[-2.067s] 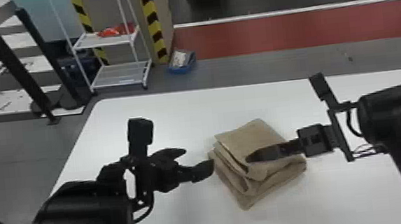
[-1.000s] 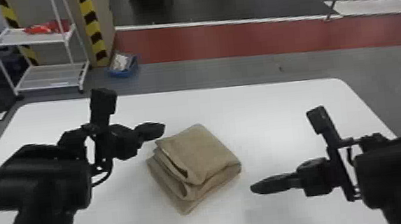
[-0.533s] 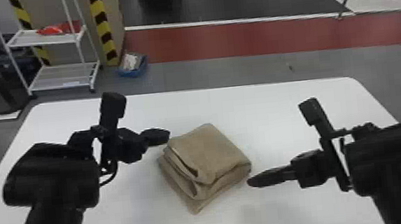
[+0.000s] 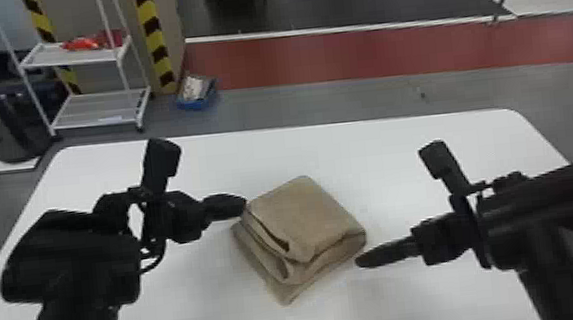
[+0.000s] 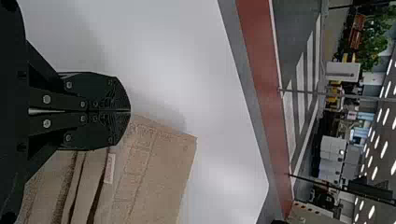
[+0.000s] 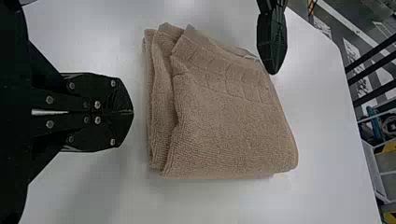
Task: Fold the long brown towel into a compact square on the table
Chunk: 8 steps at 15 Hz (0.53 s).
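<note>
Towel point(image 4: 313, 214) sits folded in a squarish stack on the surface point(image 4: 401, 161), set aslant, loose layers toward our near left. Left tool point(image 5: 130, 111), closed and empty, has its tips at the towel's left corner; contact we cannot tell. Right tool point(image 6: 132, 112), also closed on nothing, lies just beside the right corner. Left looks nearer. We judge folding nearly done; any tidying would want those layers.

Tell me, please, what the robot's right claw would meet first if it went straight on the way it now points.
Most likely the folded brown terry towel, whose layered edge lies just ahead of the right claw, fingers shut; its height is unclear, so it might pass over.
</note>
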{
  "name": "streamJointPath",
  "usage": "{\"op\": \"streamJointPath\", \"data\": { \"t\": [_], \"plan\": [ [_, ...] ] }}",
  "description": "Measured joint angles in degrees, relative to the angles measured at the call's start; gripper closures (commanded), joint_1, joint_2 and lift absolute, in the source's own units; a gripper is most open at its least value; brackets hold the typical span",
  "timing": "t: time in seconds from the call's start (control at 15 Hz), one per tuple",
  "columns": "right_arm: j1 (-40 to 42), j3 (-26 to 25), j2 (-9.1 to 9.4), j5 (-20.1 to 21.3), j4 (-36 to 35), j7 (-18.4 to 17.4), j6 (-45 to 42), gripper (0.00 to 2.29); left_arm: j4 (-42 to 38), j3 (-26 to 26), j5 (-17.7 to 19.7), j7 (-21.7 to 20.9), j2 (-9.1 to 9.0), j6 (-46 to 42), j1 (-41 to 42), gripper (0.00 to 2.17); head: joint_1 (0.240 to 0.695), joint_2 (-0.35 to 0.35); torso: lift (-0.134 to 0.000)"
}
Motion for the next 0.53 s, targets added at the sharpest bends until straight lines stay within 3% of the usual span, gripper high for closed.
{"op": "streamJointPath", "data": {
  "t": [0.33,0.53],
  "plan": [
    [-3.5,0.8,2.29,1.9,5.2,0.0,-0.1,2.01,-4.2,1.2,0.0,-3.0,0.57,2.2,2.5,1.8,0.695,-0.004,-0.123],
    [-5.6,1.2,3.63,2.7,8.4,-2.0,-0.3,2.01,-4.9,1.4,-0.1,-4.4,0.68,2.3,3.5,1.8,0.695,0.001,-0.123]
  ]
}}
